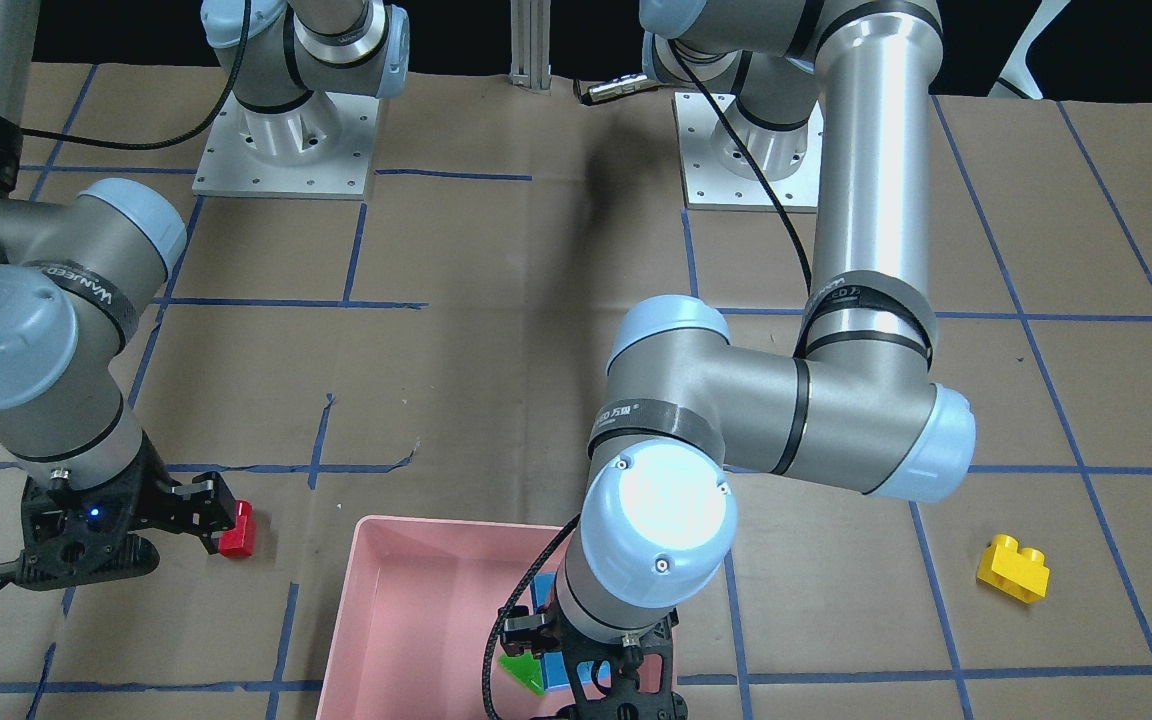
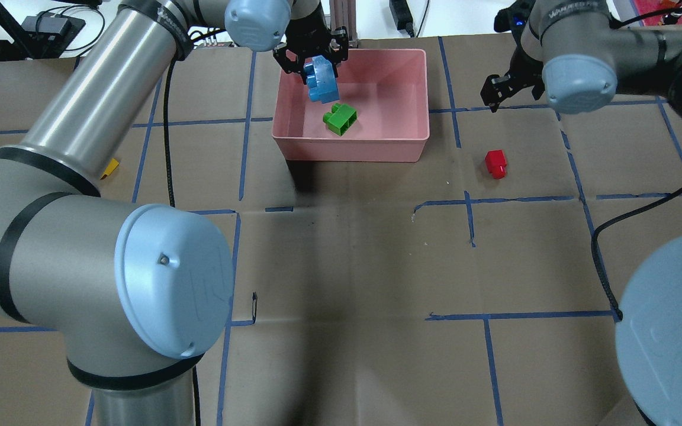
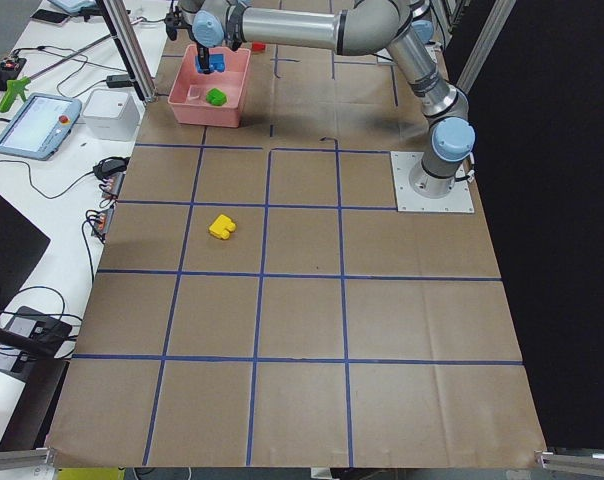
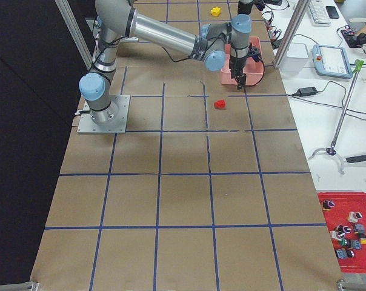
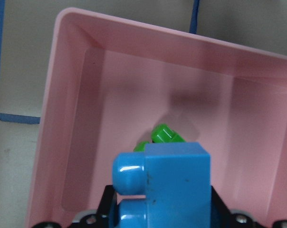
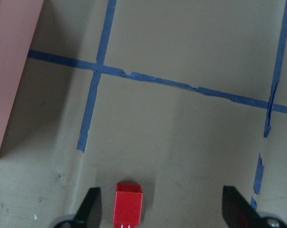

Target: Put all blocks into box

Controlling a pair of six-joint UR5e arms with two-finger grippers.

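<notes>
Four studded bricks were in play. We found the green brick lying on the floor of the pink box. The light-blue brick hung over the side of the box nearer the left arm. It was above the green one and not touching it, clamped between the fingers of the left gripper (in the left wrist view it filled the lower middle of the frame, studs to one side, with the green brick showing just beyond its top edge). The red brick rested on the paper-covered table, outside the box on the right arm's side and apart from its wall. We saw the right gripper poised over it with its jaws wide apart. The red brick lay well below the two fingers, and neither finger touched it. The yellow brick lay alone on the table on the left arm's side, well apart from the box and from both grippers. Blue tape lines divided the table into squares.
</notes>
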